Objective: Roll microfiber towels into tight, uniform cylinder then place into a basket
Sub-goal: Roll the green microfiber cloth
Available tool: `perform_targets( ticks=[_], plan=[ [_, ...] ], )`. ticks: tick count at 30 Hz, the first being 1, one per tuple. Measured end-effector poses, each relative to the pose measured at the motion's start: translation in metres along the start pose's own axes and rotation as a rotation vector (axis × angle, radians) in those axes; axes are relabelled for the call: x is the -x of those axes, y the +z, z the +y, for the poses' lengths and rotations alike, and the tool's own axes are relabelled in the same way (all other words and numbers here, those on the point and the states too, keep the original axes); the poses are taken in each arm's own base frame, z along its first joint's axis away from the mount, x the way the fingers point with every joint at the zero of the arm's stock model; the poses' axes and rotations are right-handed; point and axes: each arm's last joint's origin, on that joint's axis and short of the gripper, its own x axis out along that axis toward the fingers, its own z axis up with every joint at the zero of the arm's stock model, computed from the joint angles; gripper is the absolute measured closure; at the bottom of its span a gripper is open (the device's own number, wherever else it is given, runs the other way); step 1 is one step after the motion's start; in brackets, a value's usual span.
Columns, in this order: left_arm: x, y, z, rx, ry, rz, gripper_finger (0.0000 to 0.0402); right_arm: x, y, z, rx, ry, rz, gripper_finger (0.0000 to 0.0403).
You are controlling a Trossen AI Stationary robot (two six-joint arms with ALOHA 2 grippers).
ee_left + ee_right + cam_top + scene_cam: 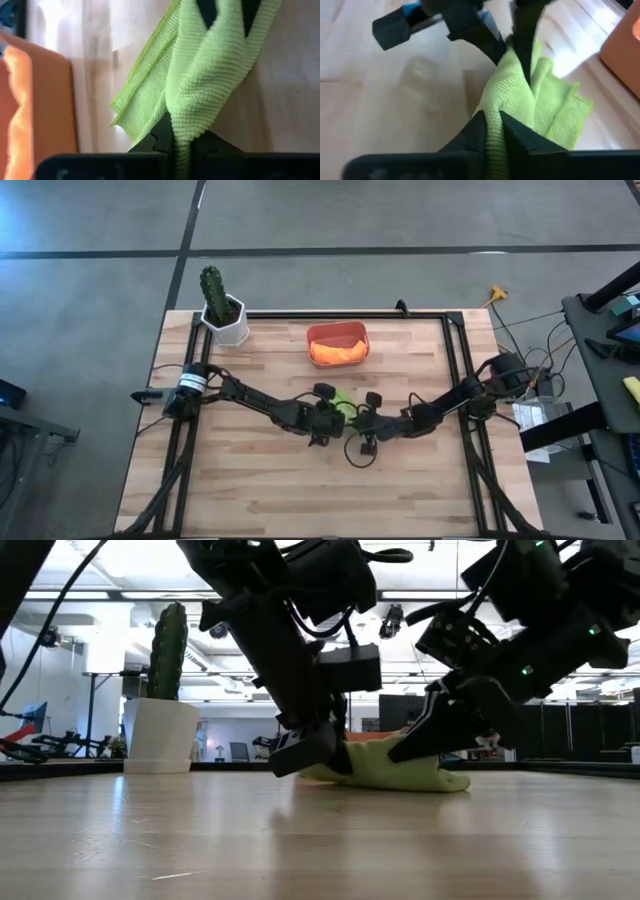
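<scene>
left gripper [182, 150] pinching lime-green ribbed microfiber towel [200, 90] | right gripper [492, 135] pinching opposite end, likely to tighten roll | salmon-red plastic basket [337, 332] already holds orange towel [338, 351]

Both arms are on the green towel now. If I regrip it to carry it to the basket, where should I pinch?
Probably at its two ends, as now: the left gripper and right gripper each pinch one end of the bunched green towel, coming in low from opposite sides. It lies loosely bunched, not yet a roll, so end grips should help tighten it. The basket already holds the orange towel.
</scene>
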Motion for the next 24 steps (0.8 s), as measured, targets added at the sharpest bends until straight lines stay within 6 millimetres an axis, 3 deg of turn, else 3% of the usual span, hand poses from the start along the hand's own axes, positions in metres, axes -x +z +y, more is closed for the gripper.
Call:
perform_targets(
  ticks=[3,12,17,24],
  plan=[
    [0.000,0.001,0.000,0.007,-0.020,-0.015,0.0385,-0.001,-0.002,0.004,-0.014,-0.005,0.006,0.0388],
    [0.001,0.001,0.010,-0.007,-0.057,-0.024,0.0367,-0.016,-0.015,0.018,-0.295,0.076,0.010,0.0392],
    [0.002,0.004,0.023,-0.041,-0.267,-0.037,0.0370,-0.015,-0.020,0.029,-0.382,0.116,0.011,0.0393],
    [-0.002,0.001,0.045,0.008,-0.527,-0.021,0.0393,0.001,-0.017,0.031,-0.458,0.166,-0.001,0.0393]
  ],
)
